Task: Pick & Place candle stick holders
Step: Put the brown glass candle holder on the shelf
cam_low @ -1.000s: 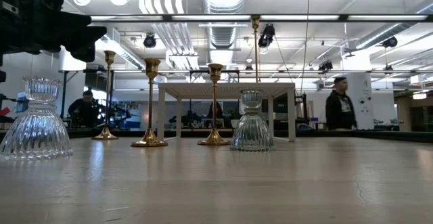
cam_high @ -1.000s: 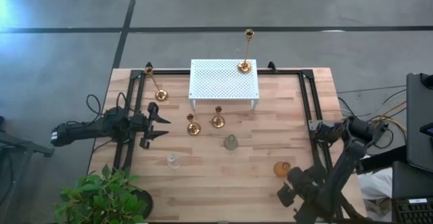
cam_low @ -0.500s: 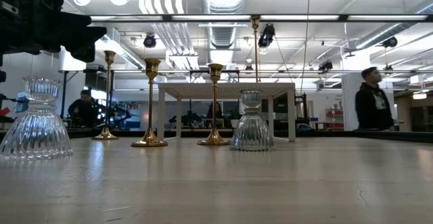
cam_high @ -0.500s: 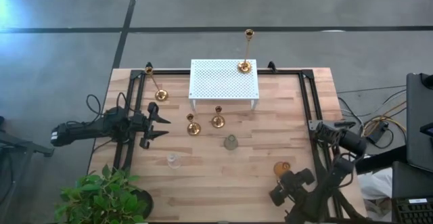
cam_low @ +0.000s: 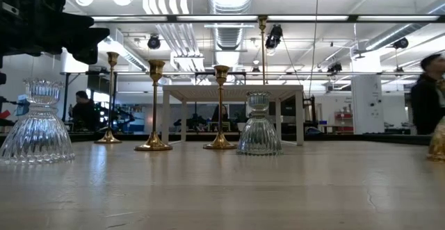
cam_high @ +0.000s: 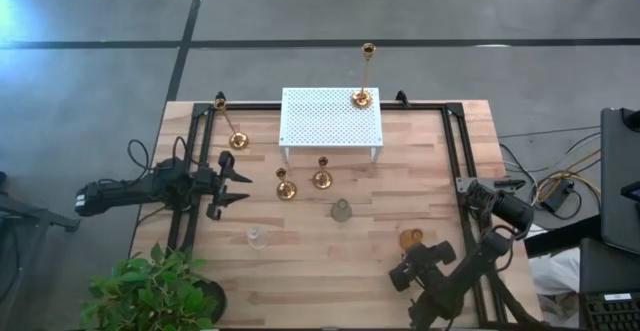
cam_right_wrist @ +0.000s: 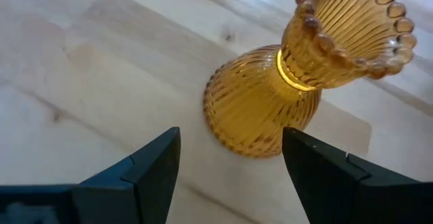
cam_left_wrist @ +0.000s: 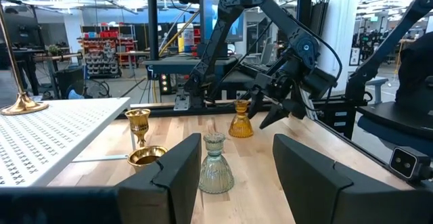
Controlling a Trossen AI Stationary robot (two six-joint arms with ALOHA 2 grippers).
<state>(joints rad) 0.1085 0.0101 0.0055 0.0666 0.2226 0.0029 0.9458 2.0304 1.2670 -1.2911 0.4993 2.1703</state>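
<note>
The amber glass holder stands on its base at the table's near right. It also shows in the right wrist view, the left wrist view and the low view. My right gripper is open just near of it, and its fingers point at the holder's base from either side. My left gripper is open and empty at the table's left. The grey-green holder, the clear holder, two short brass holders and a tall brass stick stand on the table. The other tall stick stands on the white stand. My right gripper has its open fingers on either side of the amber holder's round base, slanting down from the table's near side. I cannot tell whether a finger touches the base. The holder stands upright on the table.
A potted plant is at the near left corner. Black frame rails run along the table's left and right sides. A person walks in the room behind. Bare wood lies in the near middle.
My right gripper has gone toward the table's left and far edges, up to the amber holder. The amber holder has shifted a little the same way and now shows at the right edge of the low view. A person has walked to the right in the background.
</note>
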